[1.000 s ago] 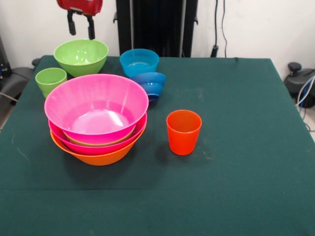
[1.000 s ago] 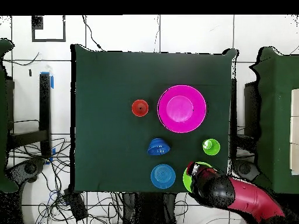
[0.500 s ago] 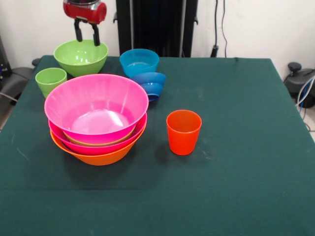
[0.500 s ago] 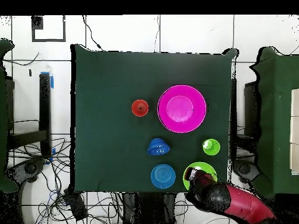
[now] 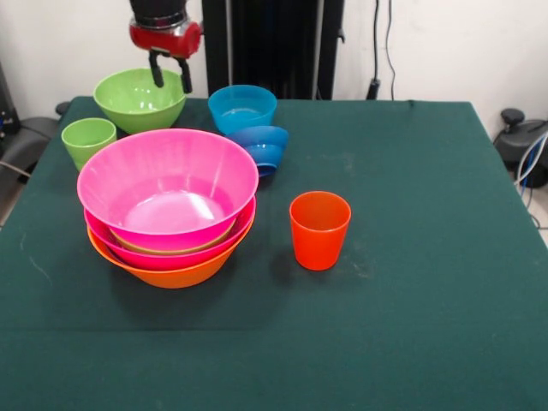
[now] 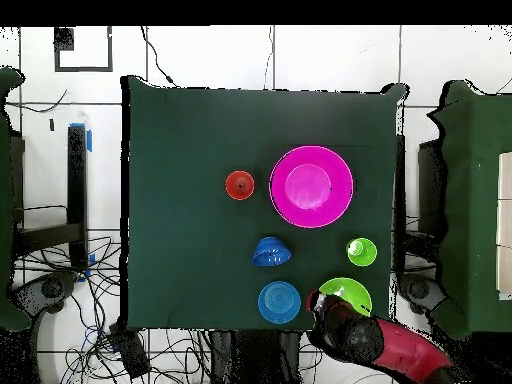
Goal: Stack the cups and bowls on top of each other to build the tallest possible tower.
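A: What sits closest to the front camera on the green worktop?

B: The orange-red cup, upright and alone, just right of the tower. In the overhead view the same cup lies just beside the pile's rim.

A: And the tower itself?

B: A large orange bowl lowest, a pink bowl nested in it, then a thin tan rim, and a second pink bowl on top, open and empty.

A: Behind that?

B: At the left, the light green cup stands upright, near the tower but apart from it. Right of the pile a small dark blue bowl is tilted on its side, apart from the light blue bowl behind it.

A: Farthest back?

B: A medium green bowl near the far left corner. The gripper hangs at that bowl's right rim, between it and the light blue bowl. Its two dark fingers point down with a gap between them, holding nothing. From overhead the red and black arm covers that spot.
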{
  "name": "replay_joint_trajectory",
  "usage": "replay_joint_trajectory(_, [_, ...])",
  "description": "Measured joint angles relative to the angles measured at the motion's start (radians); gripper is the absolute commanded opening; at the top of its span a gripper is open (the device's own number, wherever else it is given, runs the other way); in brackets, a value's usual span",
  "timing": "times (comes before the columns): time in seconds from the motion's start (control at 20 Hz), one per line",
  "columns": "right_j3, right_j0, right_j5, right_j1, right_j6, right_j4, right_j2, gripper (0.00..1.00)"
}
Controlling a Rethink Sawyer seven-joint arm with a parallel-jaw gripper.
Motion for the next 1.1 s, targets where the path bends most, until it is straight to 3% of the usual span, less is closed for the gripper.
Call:
replay_joint_trajectory(0.45, [-0.001,-0.035,0.0,0.087,0.0,0.0,0.001,1.0])
replay_joint_trajectory(1.1, [-0.026,-0.077,0.0,0.143,0.0,0.0,0.014,1.0])
